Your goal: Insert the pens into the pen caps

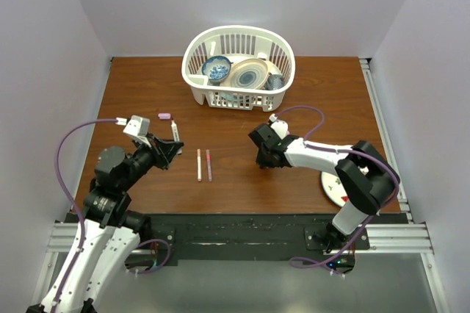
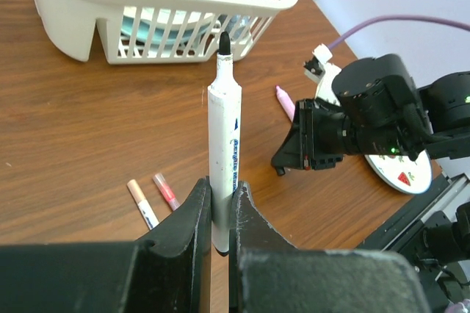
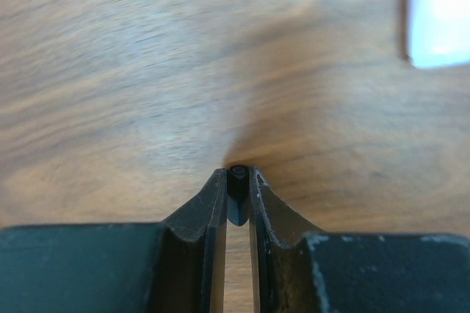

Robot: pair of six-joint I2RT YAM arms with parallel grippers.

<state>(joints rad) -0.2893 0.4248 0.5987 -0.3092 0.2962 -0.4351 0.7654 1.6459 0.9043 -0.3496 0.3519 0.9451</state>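
The white pen with the black end (image 2: pixel 224 144) is clamped low on its barrel by the left tool (image 2: pixel 222 199), whose jaws are closed tight on it. The black tip sticks straight out toward the white basket (image 2: pixel 147 8) of dishes. From above, the same pen (image 1: pixel 175 131) shows most of its length past the left tool (image 1: pixel 167 153). The right wrist view alone reveals a tiny black cap (image 3: pixel 236 175) pinched between the nearly closed jaws of the right tool (image 3: pixel 236 186), close over the brown worktop (image 3: pixel 110 70). From overhead, the right tool (image 1: pixel 262 154) hides the cap. Two more pens, the red-ended one (image 1: pixel 199 165) and the maroon one (image 1: pixel 208 165), lie side by side between the tools. A pink cap (image 1: pixel 164 116) rests near the left wrist. The pink highlighter (image 2: pixel 285 103) lies partly behind the right tool, and a plate (image 1: pixel 332 189) sits under the right arm.
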